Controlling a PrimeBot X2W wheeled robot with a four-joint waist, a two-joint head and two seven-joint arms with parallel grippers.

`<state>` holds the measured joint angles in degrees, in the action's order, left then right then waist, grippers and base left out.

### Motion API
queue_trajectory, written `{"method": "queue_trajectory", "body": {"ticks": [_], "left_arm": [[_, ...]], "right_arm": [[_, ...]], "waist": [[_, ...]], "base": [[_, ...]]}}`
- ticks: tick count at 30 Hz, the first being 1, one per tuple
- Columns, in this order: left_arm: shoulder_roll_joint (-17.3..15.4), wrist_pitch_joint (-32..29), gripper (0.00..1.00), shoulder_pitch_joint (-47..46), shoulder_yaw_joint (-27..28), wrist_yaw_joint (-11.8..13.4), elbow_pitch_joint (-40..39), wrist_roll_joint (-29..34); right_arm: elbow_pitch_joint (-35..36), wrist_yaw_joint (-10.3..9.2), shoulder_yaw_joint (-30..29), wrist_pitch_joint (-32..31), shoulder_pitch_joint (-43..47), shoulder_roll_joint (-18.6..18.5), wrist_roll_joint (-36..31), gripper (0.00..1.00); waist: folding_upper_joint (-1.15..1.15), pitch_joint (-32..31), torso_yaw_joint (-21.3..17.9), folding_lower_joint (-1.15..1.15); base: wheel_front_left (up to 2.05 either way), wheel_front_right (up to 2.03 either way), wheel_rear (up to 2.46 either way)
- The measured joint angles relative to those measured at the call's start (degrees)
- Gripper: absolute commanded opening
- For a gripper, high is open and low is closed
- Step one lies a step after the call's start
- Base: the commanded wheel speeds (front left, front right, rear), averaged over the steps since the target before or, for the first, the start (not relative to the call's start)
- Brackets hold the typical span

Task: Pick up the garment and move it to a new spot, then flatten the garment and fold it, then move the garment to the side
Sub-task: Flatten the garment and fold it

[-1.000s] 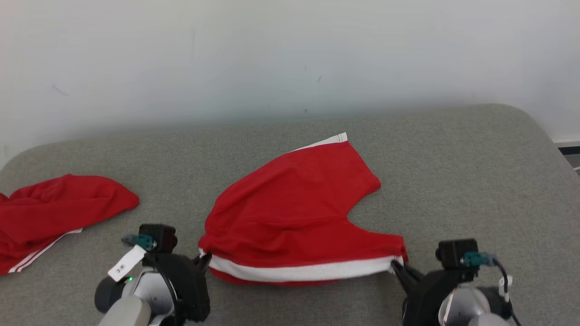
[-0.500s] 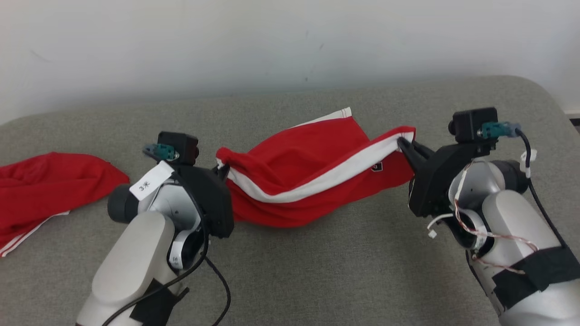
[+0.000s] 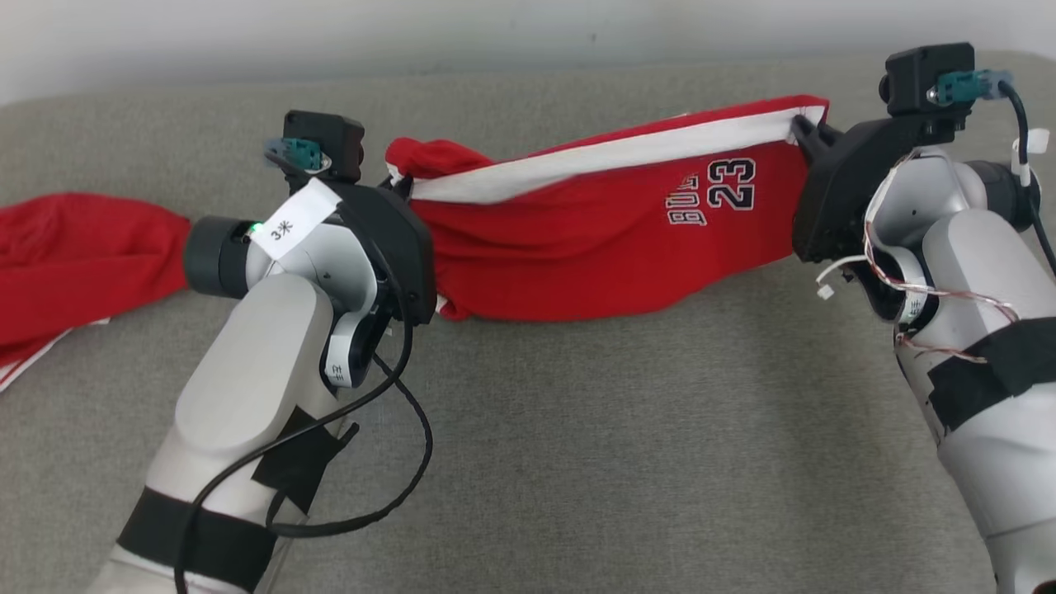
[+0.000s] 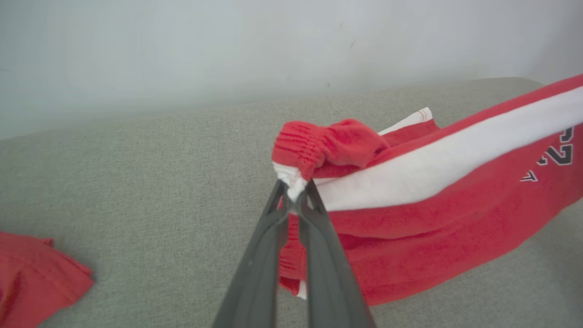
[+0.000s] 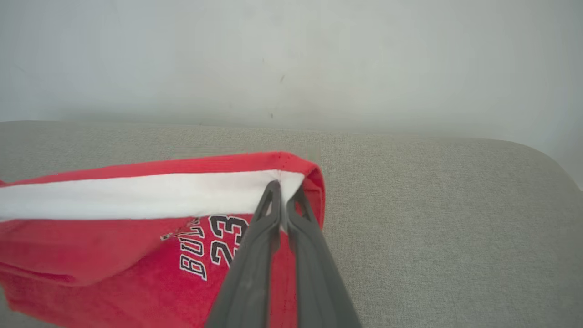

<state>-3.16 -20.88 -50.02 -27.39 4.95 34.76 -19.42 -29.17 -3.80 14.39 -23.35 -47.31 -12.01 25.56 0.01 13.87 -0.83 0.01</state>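
The garment (image 3: 594, 223) is a pair of red shorts with a white side stripe and a "23" print, stretched between both grippers above the grey surface. My left gripper (image 3: 400, 183) is shut on its left end, pinching white and red cloth (image 4: 296, 182) at the elastic waist. My right gripper (image 3: 799, 128) is shut on the right end of the white stripe (image 5: 282, 187). The garment (image 5: 136, 237) hangs from the held edge, and its lower part touches the surface.
A second red garment (image 3: 66, 256) with white stripes lies at the far left of the grey padded surface (image 3: 627, 445); its corner (image 4: 32, 282) appears in the left wrist view. A pale wall (image 5: 291, 59) rises behind the surface. The surface's rounded right edge (image 5: 546, 159) is close.
Both grippers lifted the striped edge of the shorts off the surface and carried it away from me, turning the "23" print into view. The head camera tilted down.
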Motion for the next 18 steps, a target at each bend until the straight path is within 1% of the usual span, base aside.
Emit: {"method": "queue_trajectory", "body": {"ticks": [6, 7, 8, 9, 10, 14, 18], "left_arm": [[0.9, 1.7, 0.00, -3.4, -1.0, 0.1, 3.7, 0.2], [1.1, 2.1, 0.00, -3.9, -1.2, 0.1, 4.2, 0.3], [1.2, 2.5, 0.05, -4.5, -1.4, 0.1, 4.9, 0.4], [1.2, 2.9, 0.75, -5.0, -1.5, 0.1, 5.5, 0.7], [1.2, 3.5, 1.00, -5.7, -1.7, 0.1, 6.3, 1.0], [1.2, 6.2, 1.00, -6.9, -1.8, 0.4, 8.3, 1.3], [1.2, 9.4, 1.00, -7.5, -1.9, 0.6, 10.8, 1.3]], "right_arm": [[-6.2, -0.25, 0.1, 1.4, -4.3, 0.7, -0.8, 0.00], [-6.9, -0.25, 0.1, 2.0, -5.1, 0.9, -1.0, 0.26], [-7.7, -0.25, 0.0, 2.6, -5.9, 1.3, -1.0, 0.55], [-8.0, -0.24, -0.1, 3.3, -6.6, 1.7, -1.0, 1.00], [-8.7, -0.20, 0.0, 4.2, -7.3, 2.1, -1.0, 1.00], [-11.3, 0.98, 0.5, 7.7, -10.0, 3.9, -1.0, 1.00], [-14.0, 2.71, 0.6, 11.6, -11.4, 3.6, -1.0, 1.00]], "waist": [[0.00, 3.5, 1.7, 0.00], [0.01, 4.0, 2.0, 0.00], [0.00, 4.5, 2.4, 0.00], [0.00, 4.9, 2.7, 0.00], [0.00, 5.3, 3.0, 0.00], [0.01, 6.5, 4.2, 0.00], [0.01, 6.5, 5.0, 0.00]], "base": [[0.00, 0.00, 0.00], [0.00, 0.00, 0.00], [0.00, 0.00, 0.00], [0.00, 0.00, 0.00], [0.00, 0.00, 0.00], [0.00, 0.00, 0.00], [0.00, 0.00, 0.00]]}}
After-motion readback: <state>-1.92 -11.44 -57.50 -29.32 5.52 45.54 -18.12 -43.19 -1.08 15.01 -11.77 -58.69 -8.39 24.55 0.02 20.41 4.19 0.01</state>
